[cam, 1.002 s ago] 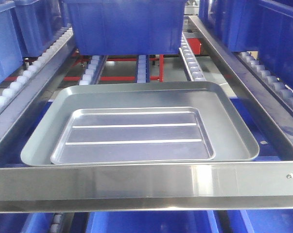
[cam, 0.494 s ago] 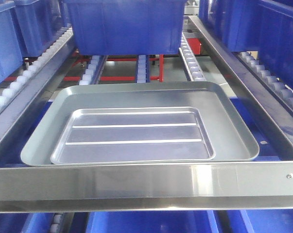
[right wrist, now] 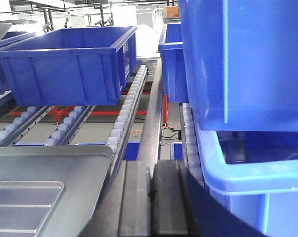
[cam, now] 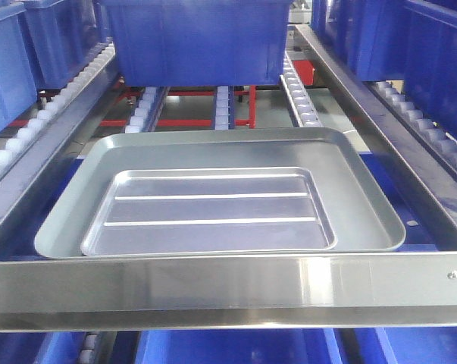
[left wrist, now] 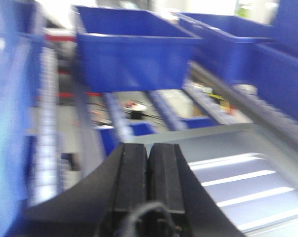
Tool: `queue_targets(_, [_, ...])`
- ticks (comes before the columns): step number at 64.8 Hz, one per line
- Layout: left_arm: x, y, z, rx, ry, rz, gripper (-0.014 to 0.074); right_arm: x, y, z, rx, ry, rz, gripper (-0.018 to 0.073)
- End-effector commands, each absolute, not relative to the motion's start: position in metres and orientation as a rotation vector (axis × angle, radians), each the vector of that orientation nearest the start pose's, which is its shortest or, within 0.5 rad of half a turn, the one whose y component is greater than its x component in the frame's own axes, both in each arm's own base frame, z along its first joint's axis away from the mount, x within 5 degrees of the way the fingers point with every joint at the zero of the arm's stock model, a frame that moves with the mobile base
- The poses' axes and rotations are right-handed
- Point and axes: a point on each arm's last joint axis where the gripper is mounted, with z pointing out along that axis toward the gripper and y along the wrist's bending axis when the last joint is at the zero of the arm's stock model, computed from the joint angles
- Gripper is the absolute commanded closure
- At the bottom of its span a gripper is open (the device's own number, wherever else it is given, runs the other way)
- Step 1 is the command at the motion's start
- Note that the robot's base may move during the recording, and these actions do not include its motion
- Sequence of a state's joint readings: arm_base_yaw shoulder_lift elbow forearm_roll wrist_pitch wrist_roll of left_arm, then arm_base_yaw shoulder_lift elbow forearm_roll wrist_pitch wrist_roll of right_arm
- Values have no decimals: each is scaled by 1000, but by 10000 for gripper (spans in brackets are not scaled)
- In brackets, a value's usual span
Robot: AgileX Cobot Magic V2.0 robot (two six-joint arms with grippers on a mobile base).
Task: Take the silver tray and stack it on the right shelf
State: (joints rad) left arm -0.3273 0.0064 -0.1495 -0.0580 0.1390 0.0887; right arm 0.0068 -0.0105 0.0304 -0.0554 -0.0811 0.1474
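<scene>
The shiny silver tray point(cam: 209, 208), with two raised ridges, lies flat inside a larger dull grey tray point(cam: 357, 182). Both rest on the middle lane, just behind its brushed-steel front bar point(cam: 228, 284). Neither gripper shows in the front view. In the blurred left wrist view, my left gripper point(left wrist: 149, 148) is shut with nothing in it, in front of the grey tray's near left side, and the silver tray point(left wrist: 237, 182) lies to its right. My right gripper point(right wrist: 151, 170) is shut and empty in front of the side rail, right of the grey tray point(right wrist: 64, 163) and silver tray point(right wrist: 20, 202).
A blue bin point(cam: 198, 38) stands on the rollers behind the trays, and more blue bins flank the lane on both sides. A light blue bin point(right wrist: 257, 177) sits close to the right gripper's right. Rows of white rollers point(cam: 300, 98) and sloping steel rails border the trays.
The trays sit a few pixels further right in the front view. The rails and bins have shifted just as slightly, and my left gripper has moved and turned.
</scene>
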Motion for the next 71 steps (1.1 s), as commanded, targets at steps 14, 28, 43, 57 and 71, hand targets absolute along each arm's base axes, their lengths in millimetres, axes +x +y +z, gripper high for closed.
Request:
queue_targets(14, [54,-4,214,81,1451,-25,689,53,1,219,49,1322,82,510])
queue_targets(28, [56,-3,202,61,1442,-12,689,53,1,219,49,1322,82,510])
queue_targets(43, [54,-4,211,107,1337,-13,689,53,1,219,49,1322,82,510])
queue_targets(57, [55,-6,208,132,1378,-37,689,53,1,219,49,1322,82,510])
queue_targets(71, [55,-6,208,132,1378,-37,689,53,1,219,49,1322,82,510])
